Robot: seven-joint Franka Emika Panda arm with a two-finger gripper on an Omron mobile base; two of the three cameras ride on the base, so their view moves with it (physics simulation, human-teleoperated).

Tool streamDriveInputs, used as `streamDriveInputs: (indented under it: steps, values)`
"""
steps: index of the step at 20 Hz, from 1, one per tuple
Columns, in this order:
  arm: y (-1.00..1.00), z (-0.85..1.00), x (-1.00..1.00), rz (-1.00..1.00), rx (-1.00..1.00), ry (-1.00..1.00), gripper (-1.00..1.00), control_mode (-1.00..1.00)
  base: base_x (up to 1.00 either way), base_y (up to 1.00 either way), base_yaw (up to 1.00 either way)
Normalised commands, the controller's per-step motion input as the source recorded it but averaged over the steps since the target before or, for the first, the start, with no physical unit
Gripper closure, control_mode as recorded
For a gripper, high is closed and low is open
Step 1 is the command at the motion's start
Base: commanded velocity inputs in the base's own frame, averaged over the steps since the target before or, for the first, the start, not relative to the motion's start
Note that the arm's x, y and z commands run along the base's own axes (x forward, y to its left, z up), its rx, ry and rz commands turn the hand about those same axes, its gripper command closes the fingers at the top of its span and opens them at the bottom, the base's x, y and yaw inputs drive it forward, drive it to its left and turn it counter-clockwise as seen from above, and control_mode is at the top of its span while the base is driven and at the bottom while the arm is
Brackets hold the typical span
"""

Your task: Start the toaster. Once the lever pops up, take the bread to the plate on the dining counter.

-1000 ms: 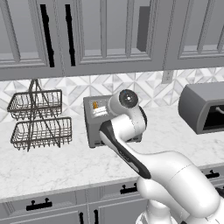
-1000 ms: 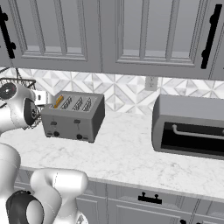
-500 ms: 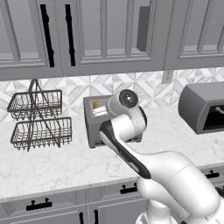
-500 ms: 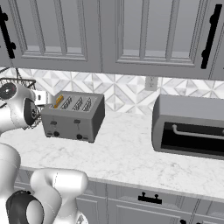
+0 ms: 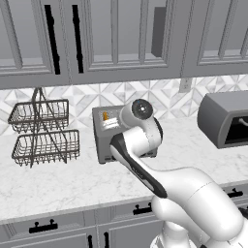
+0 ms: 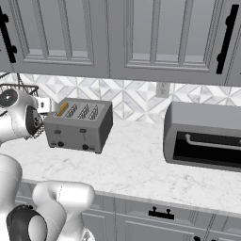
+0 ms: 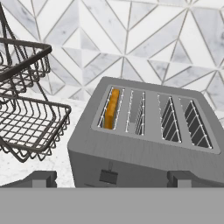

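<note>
On the grey-cabinet worktop, the toaster [image 6: 79,125] sits between the wire basket rack [image 5: 42,131] at its 9 o'clock and the big dark appliance [image 6: 204,136] at its 3 o'clock. You are, by my reading, at the waiting step: the toaster is already started, and the trip to the plate has to wait for the lever to pop up. In the hand view the toaster [image 7: 148,140] lies dead ahead and below, and the bread [image 7: 111,108] stands edge-on in the slot at 10 o'clock from its middle. One dark lever [image 7: 108,176] shows on the front face at 6 o'clock under that slot. Your next move likely calls for waiting for that lever to finish rising, then going to grasp the bread. The gripper [image 7: 111,178] hangs with its fingers [image 7: 42,179] spread as wide as they go, holding nothing and touching nothing, just short of the front face.
</note>
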Motion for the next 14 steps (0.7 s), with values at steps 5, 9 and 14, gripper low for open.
streamDriveInputs:
  steps: [5, 9, 14]
  values:
    - [0.0, 0.0, 0.0, 0.0, 0.0, 0.0, -1.0, -1.0, 0.0, 0.0, 0.0]
    - [0.0, 0.0, 0.0, 0.0, 0.0, 0.0, -1.0, -1.0, 0.0, 0.0, 0.0]
    - [0.0, 0.0, 0.0, 0.0, 0.0, 0.0, -1.0, -1.0, 0.0, 0.0, 0.0]
